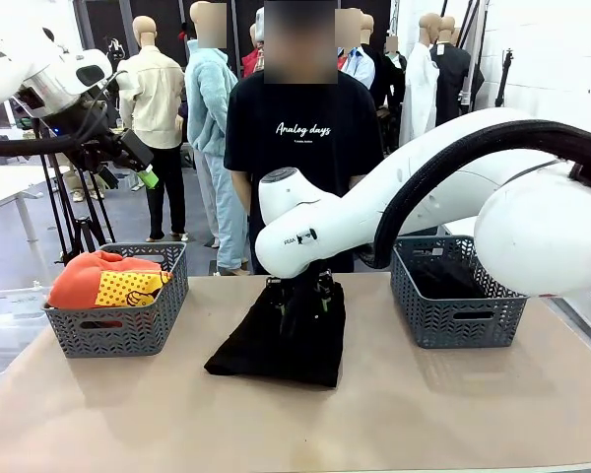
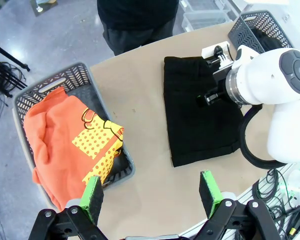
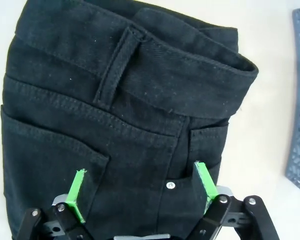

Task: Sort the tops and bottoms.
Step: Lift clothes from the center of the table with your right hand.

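Directly beneath the spread right gripper (image 3: 142, 192), folded black bottoms (image 3: 115, 120), not touching

A tan table (image 1: 394, 414) carries three things directly — a grey basket (image 1: 118, 325) with an orange top (image 1: 94, 276) at its left end, folded black bottoms (image 1: 281, 340) at the middle, and another grey basket (image 1: 458, 315) at the right.
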{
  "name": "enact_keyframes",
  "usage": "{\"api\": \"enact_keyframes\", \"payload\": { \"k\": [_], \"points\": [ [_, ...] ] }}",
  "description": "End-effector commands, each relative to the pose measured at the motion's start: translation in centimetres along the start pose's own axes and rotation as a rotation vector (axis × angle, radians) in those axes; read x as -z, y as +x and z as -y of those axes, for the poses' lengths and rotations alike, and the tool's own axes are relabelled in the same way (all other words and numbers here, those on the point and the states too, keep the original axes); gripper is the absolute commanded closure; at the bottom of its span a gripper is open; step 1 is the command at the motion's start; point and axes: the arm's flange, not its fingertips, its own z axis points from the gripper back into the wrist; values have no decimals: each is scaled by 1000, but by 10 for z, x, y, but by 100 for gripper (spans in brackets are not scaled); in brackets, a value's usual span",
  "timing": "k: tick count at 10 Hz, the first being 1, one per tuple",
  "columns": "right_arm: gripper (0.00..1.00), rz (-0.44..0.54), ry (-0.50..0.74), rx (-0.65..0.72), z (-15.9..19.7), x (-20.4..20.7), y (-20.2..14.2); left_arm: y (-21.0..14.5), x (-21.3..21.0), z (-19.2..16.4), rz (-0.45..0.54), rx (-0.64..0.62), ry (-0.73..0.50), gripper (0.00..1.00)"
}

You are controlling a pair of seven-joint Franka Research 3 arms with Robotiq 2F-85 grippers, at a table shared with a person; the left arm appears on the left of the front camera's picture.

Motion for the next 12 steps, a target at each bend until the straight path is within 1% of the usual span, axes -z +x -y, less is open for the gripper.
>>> {"api": "enact_keyframes", "payload": {
  "k": [1, 3, 6, 7, 8, 9, 12],
  "points": [
    [0, 22, 42, 51, 1, 6, 2, -1, -1, 0, 4, -2, 1, 0],
    [0, 26, 70, 87, 4, 9, 1, -1, -1, 0, 4, -2, 1, 0],
    [0, -18, 73, 107, 10, 20, 7, -1, -1, 0, 4, -2, 1, 0],
    [3, -29, 78, 111, 11, 25, 8, -1, -1, 0, 4, -2, 1, 0],
    [11, -51, 75, 118, 12, 30, 9, -1, -1, 0, 4, -2, 1, 0],
    [25, -64, 70, 119, 12, 32, 9, -1, -1, 0, 4, -2, 1, 0],
    [81, -90, 59, 122, 13, 37, 11, -1, -1, 0, 4, -2, 1, 0]
  ]
}}
